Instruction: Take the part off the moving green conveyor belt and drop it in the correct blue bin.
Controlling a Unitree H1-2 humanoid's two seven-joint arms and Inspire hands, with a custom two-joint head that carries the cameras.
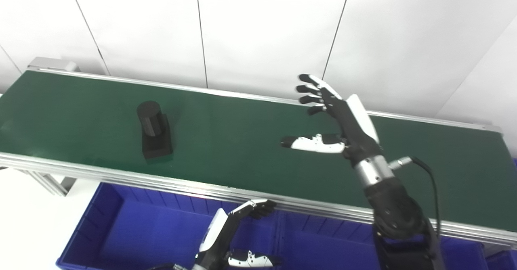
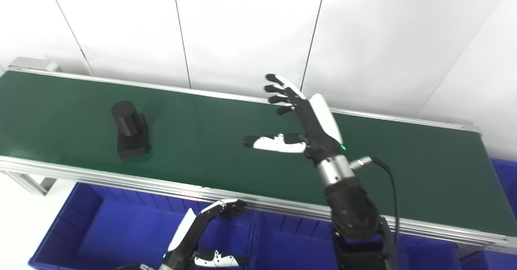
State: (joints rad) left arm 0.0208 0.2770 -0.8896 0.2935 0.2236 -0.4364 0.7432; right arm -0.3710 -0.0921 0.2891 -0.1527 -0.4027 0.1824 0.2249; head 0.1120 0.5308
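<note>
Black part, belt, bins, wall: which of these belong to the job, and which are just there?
Job: black part; green conveyor belt; blue bin; right hand, open above the belt; left hand, low over the bin.

Just there: white wall panels; cable.

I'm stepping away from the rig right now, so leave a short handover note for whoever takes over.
Right hand: open, fingers spread, raised over the green conveyor belt, holding nothing.
Left hand: open, low over the blue bin below the belt's near rail.
Black part: standing on the belt, left of the right hand, untouched.
Done: nothing yet.
Left: grasp the part, then drop it into the correct bin.
</note>
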